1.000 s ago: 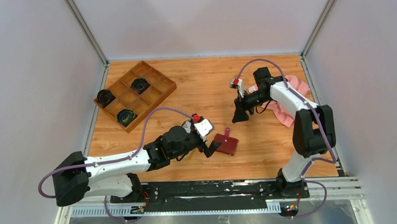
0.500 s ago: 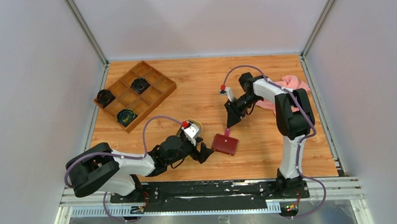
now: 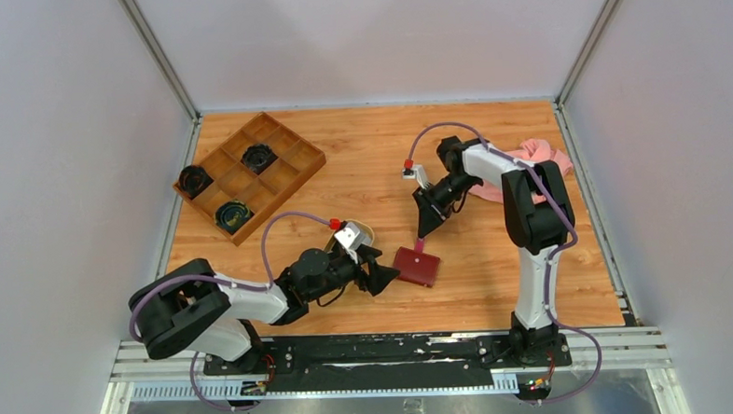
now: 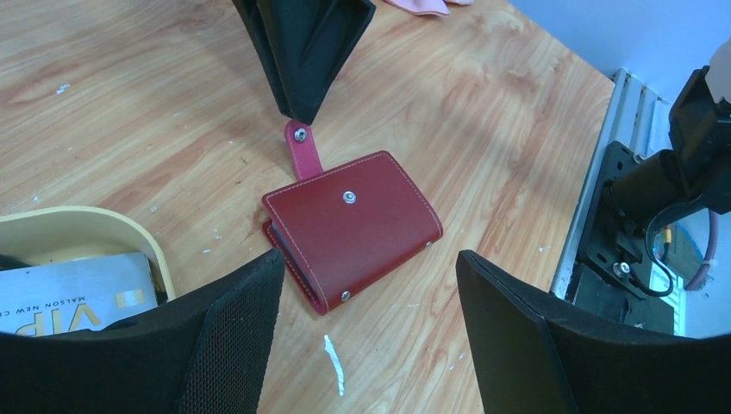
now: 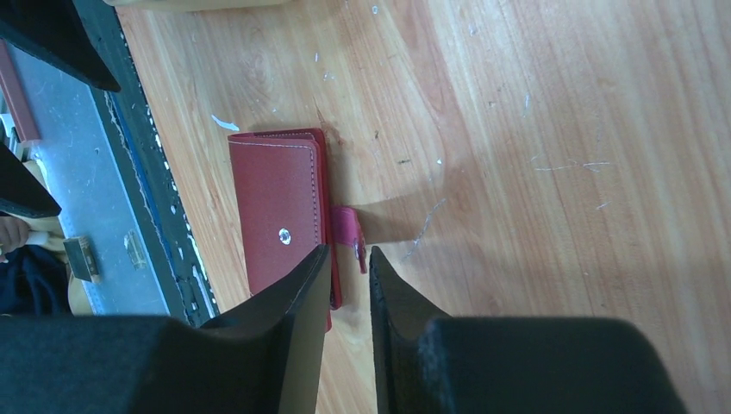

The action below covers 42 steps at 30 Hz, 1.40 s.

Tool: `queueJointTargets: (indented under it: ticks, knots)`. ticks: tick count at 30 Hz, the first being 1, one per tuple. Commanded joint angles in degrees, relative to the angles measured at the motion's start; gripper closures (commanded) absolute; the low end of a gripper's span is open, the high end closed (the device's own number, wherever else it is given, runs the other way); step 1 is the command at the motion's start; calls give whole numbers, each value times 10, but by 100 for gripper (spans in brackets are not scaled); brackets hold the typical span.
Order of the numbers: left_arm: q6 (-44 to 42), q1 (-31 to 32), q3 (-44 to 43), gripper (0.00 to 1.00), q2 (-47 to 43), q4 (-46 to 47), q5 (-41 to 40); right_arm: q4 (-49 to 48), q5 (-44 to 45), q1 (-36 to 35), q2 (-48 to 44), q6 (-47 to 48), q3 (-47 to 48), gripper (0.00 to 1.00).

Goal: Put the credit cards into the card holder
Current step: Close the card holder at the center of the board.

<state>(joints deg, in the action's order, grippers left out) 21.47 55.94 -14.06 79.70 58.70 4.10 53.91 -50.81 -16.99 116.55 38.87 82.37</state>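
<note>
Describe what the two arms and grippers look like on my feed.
Both the left arm and right arm are white shells with black joints and bases. A purple cable loops along each. The left gripper and right gripper each have two black wedge-shaped fingers.

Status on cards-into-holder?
Done: nothing visible; the card holder lies closed, snap tab undone. In hand: fingers of the right gripper narrowed around that tab, grip unclear; left gripper open, facing the holder. Left: open it, then move the card from the tray in.
</note>
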Motion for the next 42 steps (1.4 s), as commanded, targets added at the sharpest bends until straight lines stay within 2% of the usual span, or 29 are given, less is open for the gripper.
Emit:
queueJointTargets:
  ticks: [1, 24, 42]
  knots:
    - [2, -3, -2, 23, 10, 29, 4, 37, -11, -9, 12, 23, 16, 74]
    - [7, -7, -5, 23, 25, 40, 17, 64, -4, -8, 26, 45, 29, 83]
    - [8, -8, -9, 24, 35, 44, 26, 68, -12, 3, 25, 45, 30, 84]
